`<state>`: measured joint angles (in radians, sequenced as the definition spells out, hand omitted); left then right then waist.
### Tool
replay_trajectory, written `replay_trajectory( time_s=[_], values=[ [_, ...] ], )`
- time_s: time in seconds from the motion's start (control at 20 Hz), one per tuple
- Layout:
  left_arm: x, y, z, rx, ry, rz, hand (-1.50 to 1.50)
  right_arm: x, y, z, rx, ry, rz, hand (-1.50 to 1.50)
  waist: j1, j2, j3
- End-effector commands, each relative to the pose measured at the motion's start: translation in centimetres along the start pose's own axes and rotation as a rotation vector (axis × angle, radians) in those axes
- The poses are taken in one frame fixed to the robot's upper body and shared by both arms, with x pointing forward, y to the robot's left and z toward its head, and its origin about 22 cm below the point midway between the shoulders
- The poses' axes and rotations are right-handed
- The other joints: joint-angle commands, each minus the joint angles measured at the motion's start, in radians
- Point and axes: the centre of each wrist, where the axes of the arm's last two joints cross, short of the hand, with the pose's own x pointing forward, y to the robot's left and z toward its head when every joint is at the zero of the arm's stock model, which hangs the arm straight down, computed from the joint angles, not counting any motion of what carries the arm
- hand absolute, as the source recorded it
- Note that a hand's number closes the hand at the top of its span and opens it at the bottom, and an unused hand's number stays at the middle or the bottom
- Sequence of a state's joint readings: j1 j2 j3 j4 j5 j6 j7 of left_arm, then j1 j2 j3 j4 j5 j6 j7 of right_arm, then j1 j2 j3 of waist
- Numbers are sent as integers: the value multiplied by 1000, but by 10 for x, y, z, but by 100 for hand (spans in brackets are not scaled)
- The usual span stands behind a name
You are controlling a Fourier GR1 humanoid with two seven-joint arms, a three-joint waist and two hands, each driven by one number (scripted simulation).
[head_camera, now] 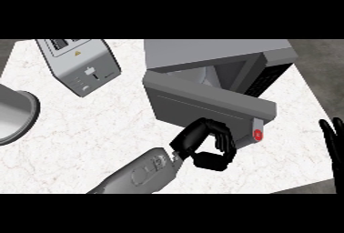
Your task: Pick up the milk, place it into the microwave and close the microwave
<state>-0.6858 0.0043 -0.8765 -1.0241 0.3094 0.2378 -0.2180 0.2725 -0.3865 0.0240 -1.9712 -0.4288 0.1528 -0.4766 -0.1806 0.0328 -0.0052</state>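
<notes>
The grey microwave point(222, 57) stands at the counter's back right. Its door point(201, 102) is swung partway across the opening, with a red button point(257, 134) at the door's free end. A dark gap into the cavity still shows behind the door. No milk shows in this view; the inside of the microwave is mostly hidden. My left hand point(205, 145) is at the door's outer face near the button, fingers curled, holding nothing. My right hand point(332, 141) rests open at the right edge, fingers up.
A silver toaster point(84, 63) stands at the back left. A grey round pot point(13, 116) sits at the left edge. The white marble counter point(87, 145) ends just right of the microwave and in front of my arm.
</notes>
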Motion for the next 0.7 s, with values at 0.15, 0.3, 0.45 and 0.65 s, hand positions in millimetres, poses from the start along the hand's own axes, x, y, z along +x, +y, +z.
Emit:
replay_trajectory(
  time_s=[0.15, 0.3, 0.45, 0.65],
  values=[
    [26, 16, -29, 82, -95, 26, 150, 17, 0, -18, 99, -33, -8, -150, -77, 15, 0],
    [30, 22, -37, 115, -93, 29, 150, 23, 4, -24, 112, -57, -27, -150, -112, 22, 0],
    [37, 28, -46, 133, -112, 17, 150, 28, 3, -27, 136, -52, -49, -150, -135, 26, 2],
    [53, 37, -60, 159, -115, 18, 150, 32, 2, -33, 171, -39, -59, -150, -162, 36, 4]
  ],
)
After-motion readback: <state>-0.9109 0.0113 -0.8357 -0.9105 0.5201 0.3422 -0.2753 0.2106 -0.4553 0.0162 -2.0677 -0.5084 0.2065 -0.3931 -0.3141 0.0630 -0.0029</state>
